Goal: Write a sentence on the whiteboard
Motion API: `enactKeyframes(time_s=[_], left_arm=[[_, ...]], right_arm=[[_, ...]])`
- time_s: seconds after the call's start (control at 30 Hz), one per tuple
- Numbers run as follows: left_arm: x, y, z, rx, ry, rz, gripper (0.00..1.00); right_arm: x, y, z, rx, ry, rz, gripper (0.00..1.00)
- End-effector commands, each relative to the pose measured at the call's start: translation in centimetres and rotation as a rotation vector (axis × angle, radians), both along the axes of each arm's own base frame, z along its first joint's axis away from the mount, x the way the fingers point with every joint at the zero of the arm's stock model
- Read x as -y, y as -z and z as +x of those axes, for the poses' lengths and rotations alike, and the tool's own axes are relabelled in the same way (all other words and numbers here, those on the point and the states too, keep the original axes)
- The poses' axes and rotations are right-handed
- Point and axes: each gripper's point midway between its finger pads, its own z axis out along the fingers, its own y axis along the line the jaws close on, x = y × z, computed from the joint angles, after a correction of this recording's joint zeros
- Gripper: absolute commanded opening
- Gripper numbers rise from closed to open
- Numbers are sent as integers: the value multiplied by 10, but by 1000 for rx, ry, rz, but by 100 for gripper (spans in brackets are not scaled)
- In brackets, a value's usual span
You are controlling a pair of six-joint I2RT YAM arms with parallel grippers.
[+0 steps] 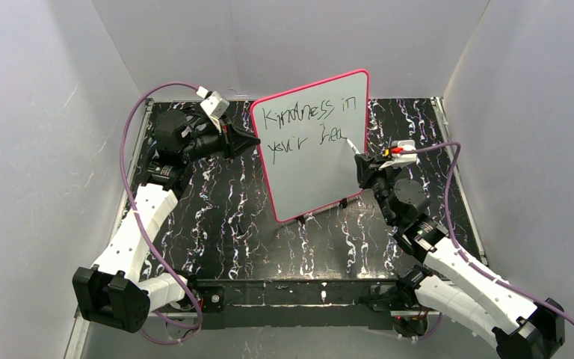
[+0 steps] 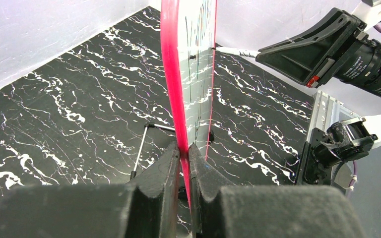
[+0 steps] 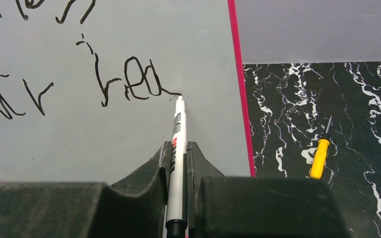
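Observation:
The whiteboard, pink-framed with small black feet, stands upright mid-table. My left gripper is shut on its left edge; in the left wrist view the pink frame runs down between my left gripper fingers. The sentence reads "Kindness in" above "your hea". My right gripper is shut on a white marker, held by the right gripper with its tip touching the board at the tail of the "a" in the sentence. The whiteboard fills most of the right wrist view.
A small yellow-handled screwdriver lies on the black marbled table to the right of the board. White walls enclose the table on three sides. A thin metal stand leg juts out behind the board.

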Motion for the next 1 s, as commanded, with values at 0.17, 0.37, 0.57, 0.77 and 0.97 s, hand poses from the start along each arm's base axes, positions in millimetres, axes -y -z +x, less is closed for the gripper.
enactKeyframes(time_s=[0.17,0.37,0.57,0.77,0.97], left_arm=[[4,2,-16,-13,47,3,0],[4,3,-16,-14,48,3,0],[5,4,-15,-17,49,4,0],[5,3,-15,-18,50,3,0],[5,3,-15,-15,50,3,0]], right_arm=[[14,-51,-1,97,49,13,1],[14,-69,-9,151,17,37,1],[1,-83,-7,189,-37,61,1],[-9,-87,0,203,-58,65,1],[-9,-76,7,177,-31,48,1]])
